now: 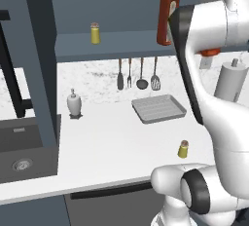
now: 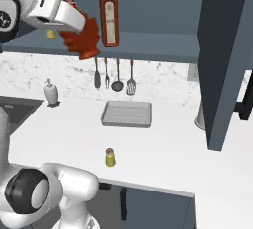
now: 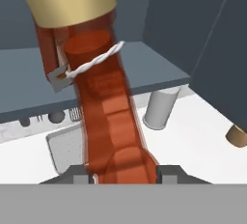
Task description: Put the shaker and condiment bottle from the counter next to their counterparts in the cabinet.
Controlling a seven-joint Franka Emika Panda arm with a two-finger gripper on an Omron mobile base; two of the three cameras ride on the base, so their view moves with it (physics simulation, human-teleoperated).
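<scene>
A simulated kitchen with a white robot arm reaching up toward a dark blue-grey wall cabinet above a pale worktop. The pincer is clenched around the condiment bottle, a short red bottle with a lumpy body and a tan cap, holding it tilted in the air in front of the cabinet shelf. In the hand view the bottle runs up from between the finger tips, its tan cap large at the top of the picture, with the shelf edge behind it. Just to its right on the shelf stands one counterpart, a tall smooth red sauce bottle with a green cap. Whether the held bottle already touches the shelf board cannot be told; it appears to hang just at the shelf's front edge. The other counterpart, a small yellow shaker on the shelf, stands well to the left of the tall bottle. The shaker that belongs to the task sits on the worktop near its front edge, in front of a grey tray, untouched. Judged from this, the task is under halfway: the bottle is lifted but not set down, and the shaker's whole trip remains.
</scene>
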